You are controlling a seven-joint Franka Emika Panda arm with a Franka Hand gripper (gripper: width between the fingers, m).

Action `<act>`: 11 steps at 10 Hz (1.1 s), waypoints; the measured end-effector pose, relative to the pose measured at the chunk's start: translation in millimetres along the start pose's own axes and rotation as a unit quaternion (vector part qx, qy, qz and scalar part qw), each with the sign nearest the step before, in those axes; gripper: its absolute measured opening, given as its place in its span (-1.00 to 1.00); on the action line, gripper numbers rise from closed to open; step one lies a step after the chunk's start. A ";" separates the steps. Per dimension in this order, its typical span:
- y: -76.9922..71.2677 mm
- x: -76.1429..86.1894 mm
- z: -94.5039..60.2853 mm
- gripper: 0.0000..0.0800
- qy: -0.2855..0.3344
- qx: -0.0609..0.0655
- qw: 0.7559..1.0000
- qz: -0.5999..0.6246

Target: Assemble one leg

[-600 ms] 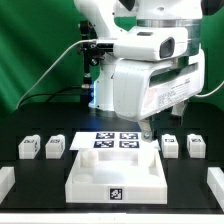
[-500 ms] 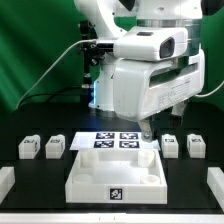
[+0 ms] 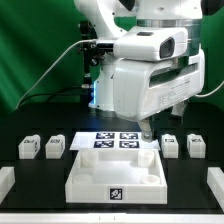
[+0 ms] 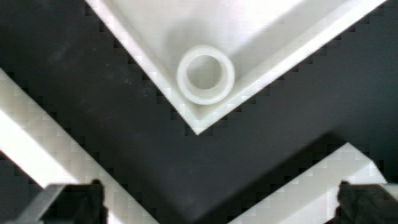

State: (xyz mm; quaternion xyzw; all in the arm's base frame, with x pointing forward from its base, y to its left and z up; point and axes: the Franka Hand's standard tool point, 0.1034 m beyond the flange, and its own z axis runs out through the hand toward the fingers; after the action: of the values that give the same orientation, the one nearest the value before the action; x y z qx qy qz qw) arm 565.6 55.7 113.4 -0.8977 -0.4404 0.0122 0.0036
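Observation:
Four white legs with marker tags stand on the black table in the exterior view: two on its left point(image 3: 28, 148) point(image 3: 56, 147) and two on its right point(image 3: 170, 146) point(image 3: 196, 143). My gripper point(image 3: 147, 129) hangs over the front right corner of the large white tray-like panel point(image 3: 115, 182), apart from every leg. In the wrist view the gripper point(image 4: 219, 204) is open and empty, its dark fingertips point(image 4: 75, 200) spread wide. Below it lies a corner of the panel point(image 4: 267, 40) with a round socket ring point(image 4: 205, 77). No leg shows in the wrist view.
The marker board point(image 3: 115, 140) lies flat behind the panel. White parts sit at the front left edge point(image 3: 5, 182) and front right edge point(image 3: 215, 180) of the table. The arm's bulky white body point(image 3: 150, 80) fills the space above the board.

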 end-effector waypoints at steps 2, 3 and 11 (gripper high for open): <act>-21.4 -15.0 9.4 0.62 0.011 -0.011 0.999 -0.048; -37.3 -39.2 16.1 0.62 0.008 -0.012 0.990 -0.138; -43.3 -79.0 36.6 0.62 0.012 -0.032 0.944 -0.330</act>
State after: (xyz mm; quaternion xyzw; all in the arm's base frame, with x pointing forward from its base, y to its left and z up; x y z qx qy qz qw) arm 482.1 19.6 79.1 -0.7022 -0.7117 -0.0147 -0.0158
